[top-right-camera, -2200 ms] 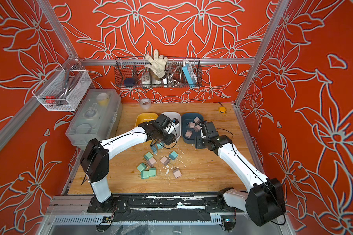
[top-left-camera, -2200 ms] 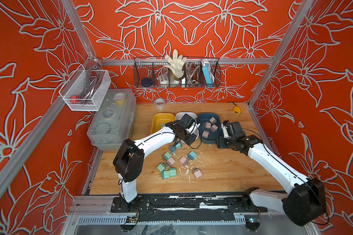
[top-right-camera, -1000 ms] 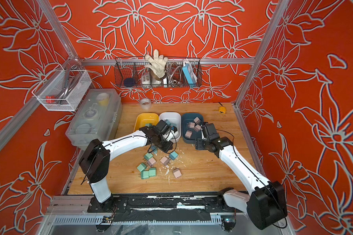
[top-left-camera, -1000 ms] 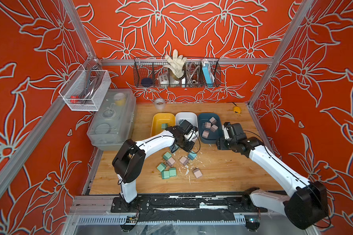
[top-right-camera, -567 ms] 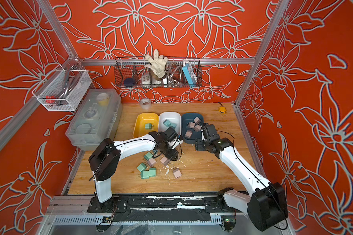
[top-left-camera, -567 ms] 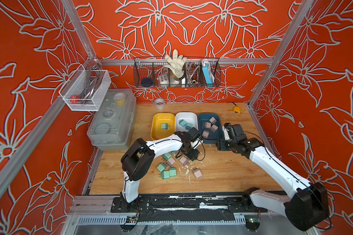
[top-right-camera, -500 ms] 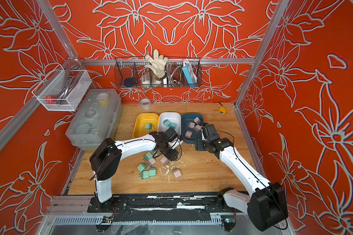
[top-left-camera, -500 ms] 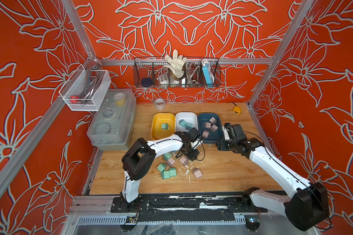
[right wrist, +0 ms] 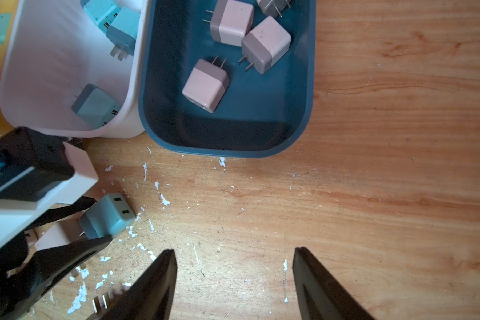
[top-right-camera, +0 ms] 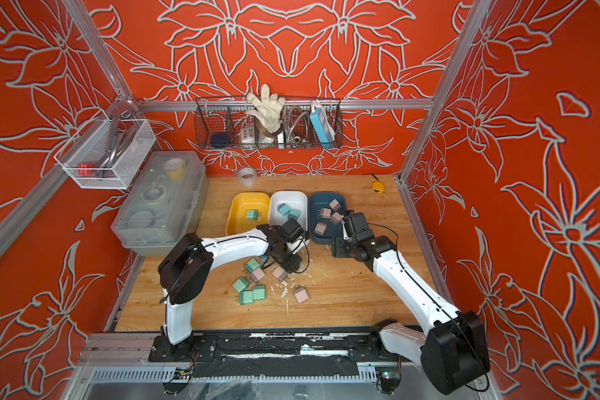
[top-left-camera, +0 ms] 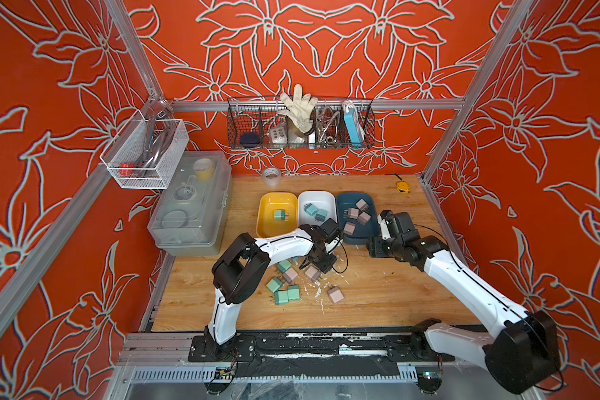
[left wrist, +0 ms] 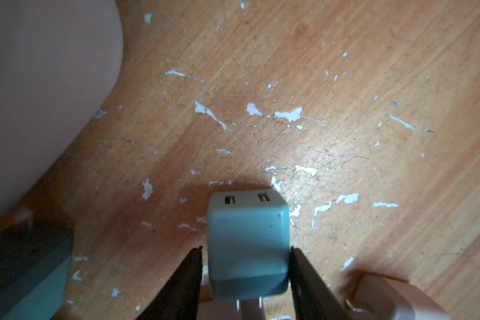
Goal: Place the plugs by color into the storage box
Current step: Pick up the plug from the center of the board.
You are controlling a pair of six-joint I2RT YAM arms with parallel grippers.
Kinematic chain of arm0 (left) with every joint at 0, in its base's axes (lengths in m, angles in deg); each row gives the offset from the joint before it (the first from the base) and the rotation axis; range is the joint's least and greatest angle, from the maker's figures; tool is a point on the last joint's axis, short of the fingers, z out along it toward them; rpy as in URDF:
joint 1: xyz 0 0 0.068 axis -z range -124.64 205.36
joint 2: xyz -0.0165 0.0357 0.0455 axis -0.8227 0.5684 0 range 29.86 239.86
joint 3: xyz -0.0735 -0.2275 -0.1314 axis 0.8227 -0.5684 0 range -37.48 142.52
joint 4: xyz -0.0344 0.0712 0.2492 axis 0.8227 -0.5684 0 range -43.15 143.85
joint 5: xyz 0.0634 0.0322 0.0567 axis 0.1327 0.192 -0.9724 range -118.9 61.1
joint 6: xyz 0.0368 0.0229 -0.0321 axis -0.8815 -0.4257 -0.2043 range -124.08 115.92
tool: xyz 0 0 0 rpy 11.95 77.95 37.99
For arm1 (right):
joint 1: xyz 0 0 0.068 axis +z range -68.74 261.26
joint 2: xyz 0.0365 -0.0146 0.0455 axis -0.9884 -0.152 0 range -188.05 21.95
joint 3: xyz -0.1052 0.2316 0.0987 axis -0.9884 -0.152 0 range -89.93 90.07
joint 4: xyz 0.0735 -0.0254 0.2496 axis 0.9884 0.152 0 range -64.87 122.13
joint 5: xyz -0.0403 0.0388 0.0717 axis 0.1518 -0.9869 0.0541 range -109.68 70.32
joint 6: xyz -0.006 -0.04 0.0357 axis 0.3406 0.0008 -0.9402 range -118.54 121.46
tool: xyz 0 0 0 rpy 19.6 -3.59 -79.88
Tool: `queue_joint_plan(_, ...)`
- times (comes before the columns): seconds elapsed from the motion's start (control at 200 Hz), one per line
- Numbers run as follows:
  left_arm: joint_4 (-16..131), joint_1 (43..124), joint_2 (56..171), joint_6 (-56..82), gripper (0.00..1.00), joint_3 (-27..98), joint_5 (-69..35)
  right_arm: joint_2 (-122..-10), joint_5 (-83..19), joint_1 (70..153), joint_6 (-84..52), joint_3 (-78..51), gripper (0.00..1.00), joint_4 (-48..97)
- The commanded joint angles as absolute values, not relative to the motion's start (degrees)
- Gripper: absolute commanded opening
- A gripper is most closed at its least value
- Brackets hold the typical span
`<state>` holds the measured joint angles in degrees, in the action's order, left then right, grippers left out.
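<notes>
The left tool is closing around a teal plug, not yet gripping it, low over the scratched wooden tabletop, near the white tray. The right tool hangs apart, empty, between orange flowered walls.

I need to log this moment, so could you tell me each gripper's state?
Left gripper: closing around a teal plug, not yet gripping it.
Right gripper: open, holding nothing.

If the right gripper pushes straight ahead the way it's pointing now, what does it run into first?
Probably the dark blue tray: the right gripper, jaws open and empty, has only bare wood ahead up to the tray's near wall. Depth is unclear; if angled downward, it could meet the tabletop first.
</notes>
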<state>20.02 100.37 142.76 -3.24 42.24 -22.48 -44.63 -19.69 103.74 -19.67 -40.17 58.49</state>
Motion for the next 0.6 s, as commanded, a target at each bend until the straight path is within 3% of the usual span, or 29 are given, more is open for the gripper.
queue_joint_plan(0.0, 19.33, 100.58, 143.64, -4.25, 0.47, 42.43, -22.61, -44.08, -19.31, 103.75, -19.20, -40.27, 0.72, 58.26)
queue_joint_plan(0.295, 19.30, 100.53, 142.06, -4.70, 0.35, 41.64, -22.09, -43.19, -19.64, 103.76, -19.98, -40.44, 0.72, 58.52)
queue_joint_plan(0.596, 19.52, 100.53, 140.87, -5.03, 0.32, 41.35, -21.17, -41.87, -19.33, 103.70, -20.34, -40.55, 0.72, 59.29)
